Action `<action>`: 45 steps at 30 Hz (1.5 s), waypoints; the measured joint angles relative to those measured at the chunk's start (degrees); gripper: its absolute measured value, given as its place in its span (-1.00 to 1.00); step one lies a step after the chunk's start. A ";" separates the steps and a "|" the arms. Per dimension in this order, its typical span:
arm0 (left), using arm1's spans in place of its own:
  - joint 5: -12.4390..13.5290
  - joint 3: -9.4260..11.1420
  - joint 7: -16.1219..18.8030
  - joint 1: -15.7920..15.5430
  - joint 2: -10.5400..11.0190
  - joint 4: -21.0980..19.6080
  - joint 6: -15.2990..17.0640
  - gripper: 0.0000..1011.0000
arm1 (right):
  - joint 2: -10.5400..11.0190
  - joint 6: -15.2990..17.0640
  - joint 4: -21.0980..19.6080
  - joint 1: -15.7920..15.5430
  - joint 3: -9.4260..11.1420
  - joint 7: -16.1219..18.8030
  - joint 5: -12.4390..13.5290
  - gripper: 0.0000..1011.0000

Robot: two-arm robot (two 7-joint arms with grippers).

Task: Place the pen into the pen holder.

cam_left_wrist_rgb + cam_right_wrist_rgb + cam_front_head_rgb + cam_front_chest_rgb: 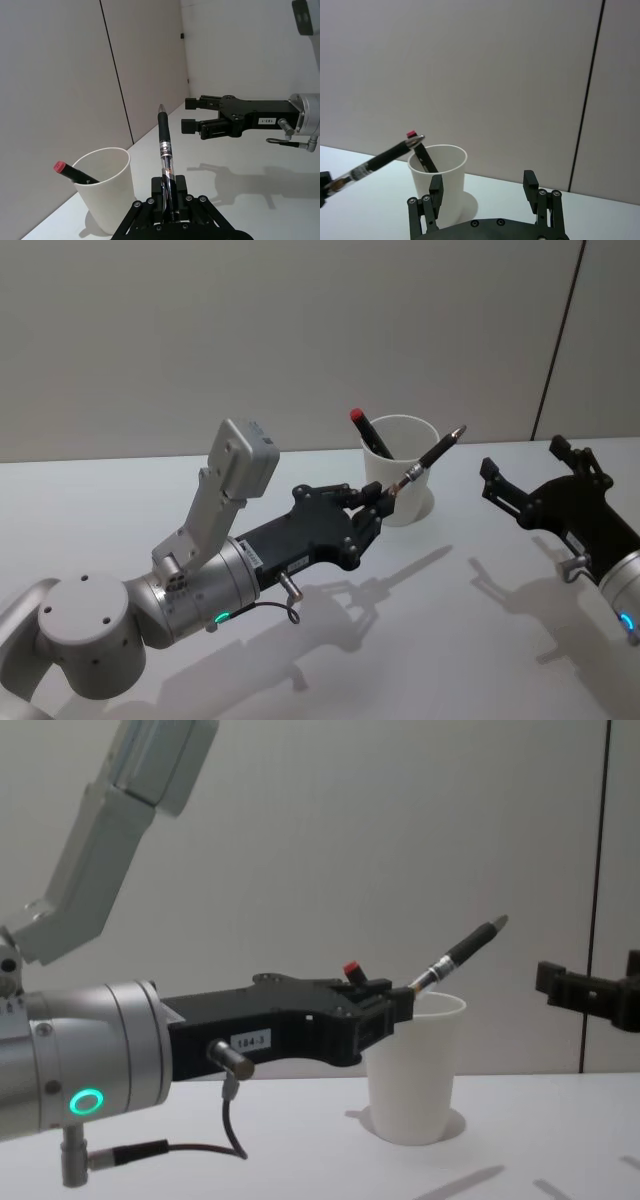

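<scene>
Head view: left gripper (385, 502) pinching pen (432, 455) by lower end, tip angled up and right, crossing pen holder (415, 505) near its rim. Holder sits far-centre on table (450, 640), red-capped marker (368, 432) inside. Right gripper (530, 468) off to right, fingers spread, holding nothing.
Left wrist view: pen beside holder, not in it.
Chest view: pen slants above holder rim, tip past its right edge.
</scene>
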 joint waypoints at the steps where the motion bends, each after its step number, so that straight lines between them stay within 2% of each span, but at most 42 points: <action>1: 0.03 0.01 0.00 -0.01 -0.01 0.01 0.01 -0.68 | 0.00 0.00 0.00 0.00 0.00 0.00 0.00 0.98; 4: 0.12 0.05 0.00 -0.05 -0.07 0.06 0.04 -0.68 | 0.40 0.04 -0.75 -0.36 0.19 1.39 1.19 0.98; 12: 0.26 0.11 0.00 -0.11 -0.16 0.15 0.09 -0.68 | 2.00 1.47 -3.42 -1.92 1.00 5.71 7.41 0.98; 13: 0.28 0.11 0.00 -0.11 -0.17 0.16 0.09 -0.68 | 2.33 2.02 -3.92 -2.24 1.18 6.49 9.03 0.98; 14: 0.29 0.12 0.00 -0.12 -0.17 0.16 0.10 -0.68 | 2.33 2.02 -3.92 -2.24 1.18 6.49 9.03 0.98; 19: 0.33 0.15 0.00 -0.14 -0.19 0.20 0.13 -0.68 | 3.49 4.03 -5.68 -3.46 1.95 8.80 14.67 0.98; 20: 0.34 0.16 0.01 -0.15 -0.20 0.21 0.14 -0.68 | 3.75 4.74 -6.07 -3.74 2.13 9.38 16.56 0.98; 23: 0.36 0.17 0.01 -0.17 -0.22 0.22 0.14 -0.68 | 4.16 5.69 -6.68 -4.21 2.44 10.04 18.98 0.98; 24: 0.36 0.17 0.01 -0.17 -0.22 0.22 0.15 -0.68 | 4.35 6.34 -7.00 -4.47 2.60 10.38 20.62 0.98; 27: 0.38 0.17 0.01 -0.18 -0.24 0.23 0.15 -0.68 | 4.65 7.65 -7.57 -4.95 2.93 10.80 24.15 0.98; 28: 0.39 0.17 0.01 -0.18 -0.24 0.23 0.15 -0.68 | 4.65 7.65 -7.57 -4.95 2.93 10.80 24.15 0.98; 29: 0.40 0.17 0.01 -0.18 -0.25 0.23 0.15 -0.68 | 4.71 8.71 -7.88 -5.21 3.10 10.89 26.76 0.98; 30: 0.40 0.17 0.01 -0.18 -0.25 0.23 0.15 -0.68 | 4.71 8.71 -7.88 -5.21 3.10 10.89 26.76 0.98; 33: 0.42 0.17 0.01 -0.18 -0.25 0.23 0.14 -0.68 | 4.57 10.25 -8.26 -5.47 3.24 10.72 30.87 0.98; 36: 0.43 0.17 0.01 -0.18 -0.25 0.23 0.15 -0.68 | 4.23 11.10 -8.39 -5.51 3.26 10.35 33.13 0.98; 43: 0.43 0.17 0.01 -0.18 -0.25 0.23 0.14 -0.68 | 2.21 13.51 -8.17 -4.98 2.79 7.72 40.47 0.98; 45: 0.43 0.17 0.01 -0.18 -0.25 0.23 0.14 -0.68 | 1.73 13.84 -8.00 -4.78 2.63 7.01 41.75 0.98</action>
